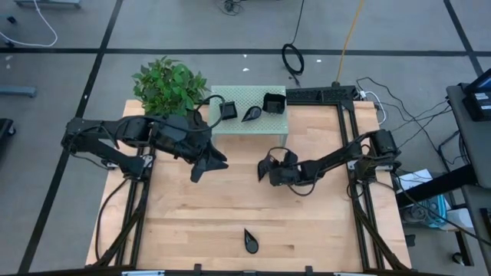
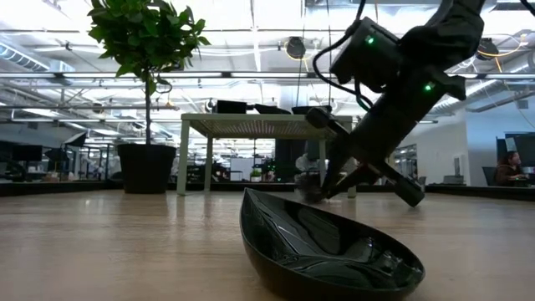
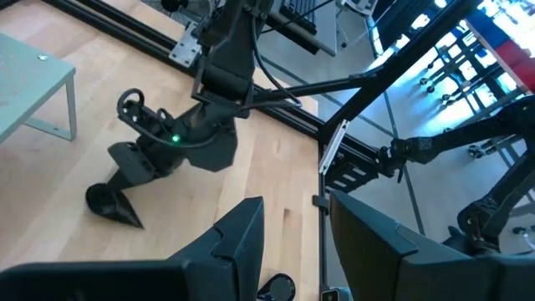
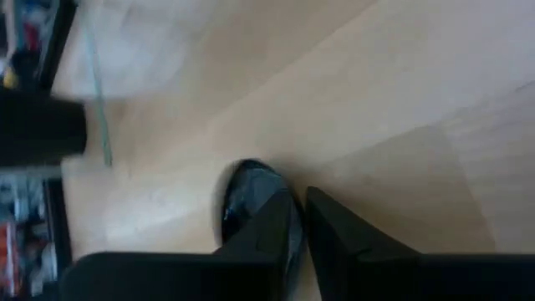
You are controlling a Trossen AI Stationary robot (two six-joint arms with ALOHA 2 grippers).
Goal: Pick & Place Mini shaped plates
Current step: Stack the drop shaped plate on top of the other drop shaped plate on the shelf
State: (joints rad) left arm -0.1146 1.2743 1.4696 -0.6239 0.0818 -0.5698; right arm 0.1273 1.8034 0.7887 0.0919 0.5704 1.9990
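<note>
One black teardrop plate [image 3: 110, 206] lies on the wooden table at mid-table, pointed end toward the near edge. My right gripper [image 4: 299, 219] slants down onto it, its fingers a narrow gap apart with wood showing between them. Another teardrop plate [image 1: 251, 241] rests on its underside near the front edge, large in the low view [image 2: 326, 251]. Three more black plates [image 1: 229, 110], [image 1: 250, 115], [image 1: 274, 102] sit on the small pale table [image 1: 238, 129] at the far side. My left gripper [image 3: 292, 242] hovers open and empty above the table's left half. My right gripper comes at the plate slanting down from the table's right. One finger [image 4: 276, 221] overlaps the plate's glossy rim [image 4: 247, 196], and the other stands beside it over bare wood. Whether that finger still touches the rim, I cannot tell. The plate lies on the table.
A leafy plant [image 1: 169, 84] in a dark pot stands at the far left corner beside the small table. Dark frame rails [image 1: 357, 207] run along the table's left and right sides. Bare wood stretches between the front plate and both grippers.
</note>
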